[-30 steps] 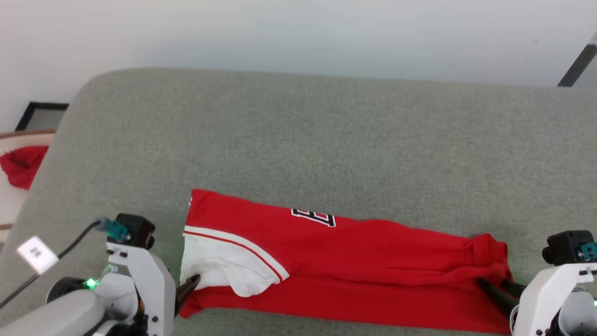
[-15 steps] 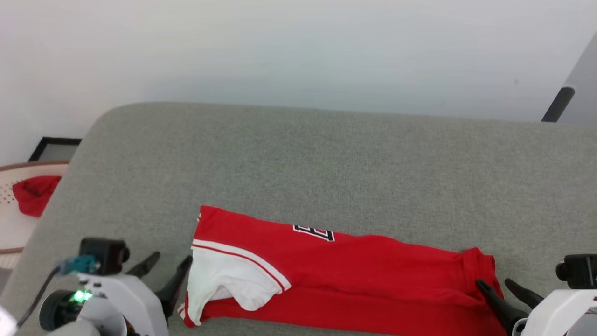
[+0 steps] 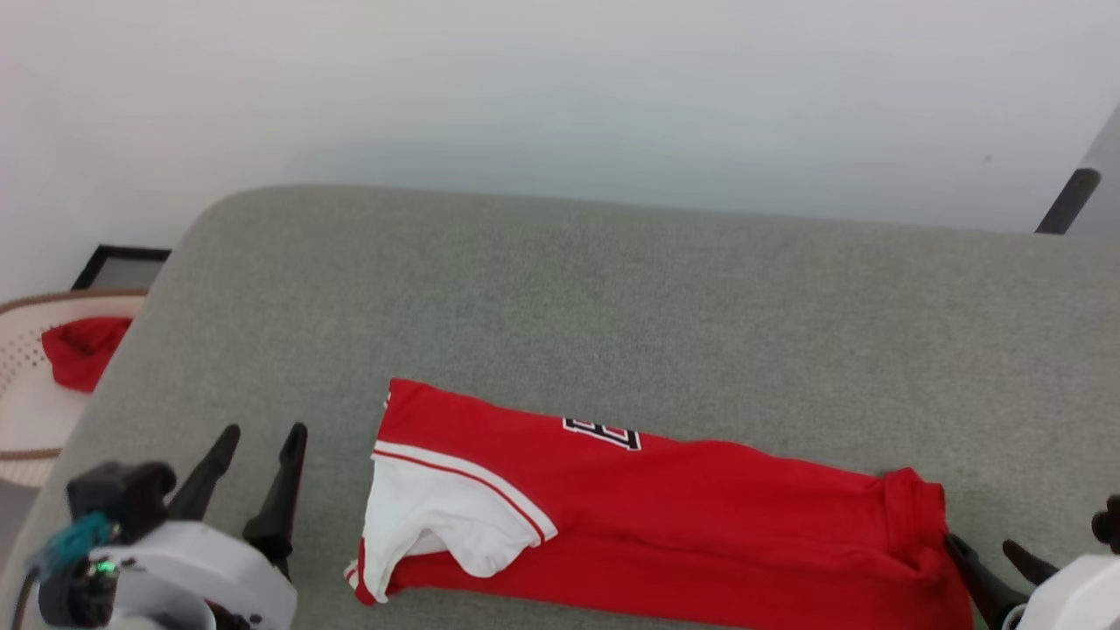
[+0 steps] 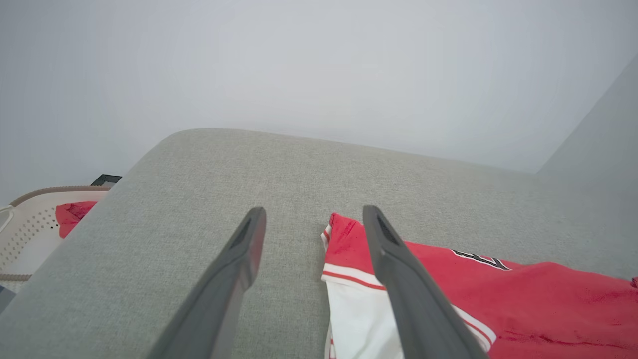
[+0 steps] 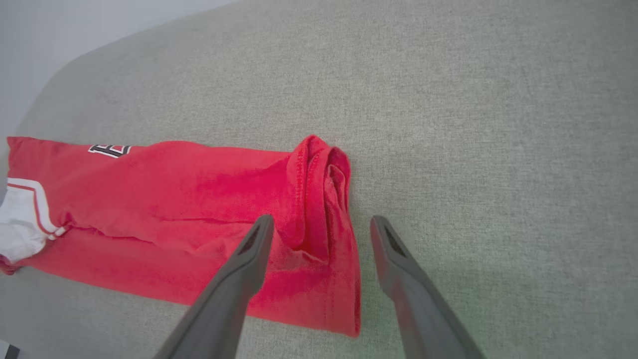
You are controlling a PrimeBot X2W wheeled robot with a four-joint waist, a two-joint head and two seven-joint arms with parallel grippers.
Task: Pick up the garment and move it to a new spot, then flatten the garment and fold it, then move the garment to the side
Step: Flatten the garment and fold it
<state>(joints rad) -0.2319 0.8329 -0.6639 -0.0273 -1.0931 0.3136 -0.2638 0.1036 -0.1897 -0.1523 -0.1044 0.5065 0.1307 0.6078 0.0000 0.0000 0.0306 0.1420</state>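
The garment (image 3: pixel 682 516) lies folded into a long red band across the near part of the grey surface (image 3: pixel 612 306), white sleeve at its left end, a piece of the black-and-white graphic along its far edge. My left gripper (image 3: pixel 262 433) stands open to the left of the sleeve, clear of the cloth; in the left wrist view the garment (image 4: pixel 498 299) lies to the right of the left gripper (image 4: pixel 314 217). My right gripper (image 3: pixel 984 542) is open at the bunched hem end; in the right wrist view the garment (image 5: pixel 174 199) has its hem fold between the spread fingers of the right gripper (image 5: pixel 321 224), above the cloth.
Off the left edge of the surface a pale perforated basket (image 3: pixel 17 420) holds a small red cloth scrap (image 3: pixel 83 350). A dark frame (image 3: pixel 118 262) leans by the wall behind it. A dark bar (image 3: pixel 1063 201) slants at the far right.
The right gripper opened wider, and both grippers drew back from the garment's ends: the left one moved left off the sleeve, the right one lifted off the hem. The head camera shifted.
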